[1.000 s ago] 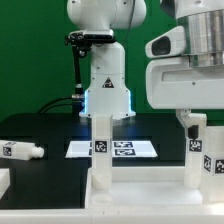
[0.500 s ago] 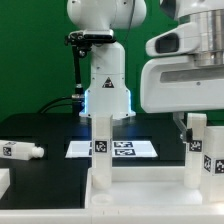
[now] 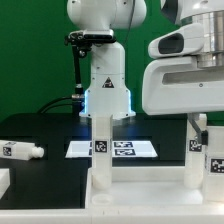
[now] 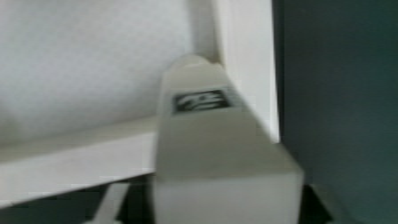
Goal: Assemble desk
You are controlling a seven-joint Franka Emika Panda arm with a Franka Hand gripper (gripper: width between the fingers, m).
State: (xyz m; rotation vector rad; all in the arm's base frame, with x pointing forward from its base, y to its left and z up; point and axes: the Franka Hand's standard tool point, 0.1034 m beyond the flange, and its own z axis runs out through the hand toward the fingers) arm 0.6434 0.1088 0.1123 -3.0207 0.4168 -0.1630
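The arm hangs low at the exterior view's right, its gripper (image 3: 200,127) right over the upright leg (image 3: 197,152) standing in the tabletop (image 3: 140,190) corner. In the wrist view that leg (image 4: 210,140) rises between the fingers (image 4: 111,203) toward the camera, though whether the jaws clamp it I cannot tell. Two other legs stand at other corners, a loose leg (image 3: 20,151) lies on the black table (image 3: 50,130), and the marker board (image 3: 125,148) sits behind.

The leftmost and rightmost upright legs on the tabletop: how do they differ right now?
The leg on the exterior view's left stands free and fully visible; the leg on the exterior view's right sits under the gripper, its top hidden. Both are white, tagged, upright on the tabletop.
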